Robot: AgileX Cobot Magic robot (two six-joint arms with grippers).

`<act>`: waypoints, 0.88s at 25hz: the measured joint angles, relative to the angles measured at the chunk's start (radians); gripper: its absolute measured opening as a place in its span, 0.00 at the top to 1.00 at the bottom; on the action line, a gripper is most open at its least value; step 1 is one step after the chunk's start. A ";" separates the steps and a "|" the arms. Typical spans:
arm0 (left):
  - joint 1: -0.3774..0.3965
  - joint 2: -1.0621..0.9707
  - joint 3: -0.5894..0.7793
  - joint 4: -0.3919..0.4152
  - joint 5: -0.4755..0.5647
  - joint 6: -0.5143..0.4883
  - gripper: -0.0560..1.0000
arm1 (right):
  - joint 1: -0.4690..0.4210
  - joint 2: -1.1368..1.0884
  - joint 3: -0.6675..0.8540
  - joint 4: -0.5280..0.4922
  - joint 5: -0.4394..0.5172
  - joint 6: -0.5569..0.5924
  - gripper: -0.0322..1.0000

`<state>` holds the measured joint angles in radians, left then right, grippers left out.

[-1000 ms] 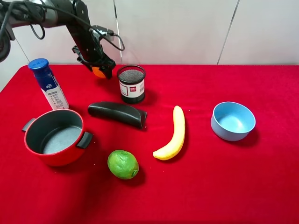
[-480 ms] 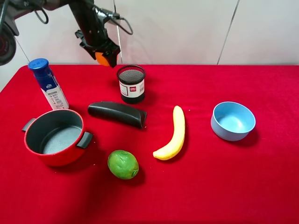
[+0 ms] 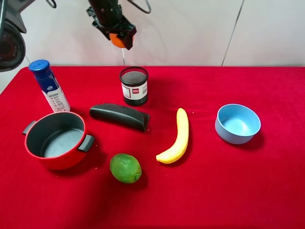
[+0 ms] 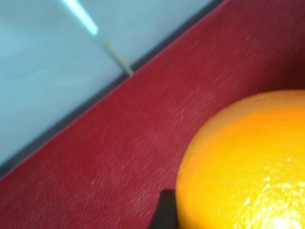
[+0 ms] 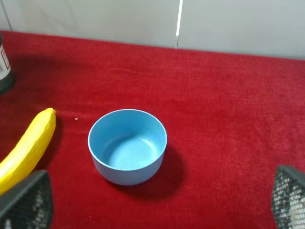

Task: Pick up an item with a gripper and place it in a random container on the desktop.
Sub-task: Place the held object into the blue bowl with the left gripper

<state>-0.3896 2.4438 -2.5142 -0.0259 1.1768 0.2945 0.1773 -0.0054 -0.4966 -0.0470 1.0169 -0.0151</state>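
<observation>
My left gripper [image 3: 118, 37] is shut on the orange fruit [image 3: 116, 40] and holds it high in the air, above the back of the red desktop [image 3: 214, 191] and up from the black mesh cup. In the left wrist view the orange [image 4: 248, 162] fills the lower right with one black fingertip [image 4: 164, 215] against it. The light blue bowl [image 3: 237, 124] stands empty at the right. In the right wrist view the bowl [image 5: 127, 145] lies ahead of my right gripper [image 5: 157, 202], which is open and empty. The right gripper is out of the exterior view.
A black mesh cup [image 3: 134, 85] stands at the back centre. A red pot [image 3: 57, 162], a green lime [image 3: 125, 168], a yellow banana [image 3: 176, 137], a black case [image 3: 119, 116] and a blue-capped bottle [image 3: 49, 86] are spread over the left and middle.
My left gripper has risen and moved right with the orange, from just above the table's back edge to well up in the air. Nothing else has moved.
</observation>
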 joint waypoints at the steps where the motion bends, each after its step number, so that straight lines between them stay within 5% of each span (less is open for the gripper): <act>1: -0.013 -0.002 -0.002 0.000 0.000 -0.004 0.28 | 0.000 0.000 0.000 0.000 0.000 0.000 0.30; 22: -0.302 -0.014 -0.004 -0.072 0.000 -0.008 0.28 | 0.000 0.000 0.000 0.000 0.000 0.000 0.30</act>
<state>-0.6919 2.4299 -2.5185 -0.0981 1.1768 0.2864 0.1773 -0.0054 -0.4966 -0.0470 1.0169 -0.0151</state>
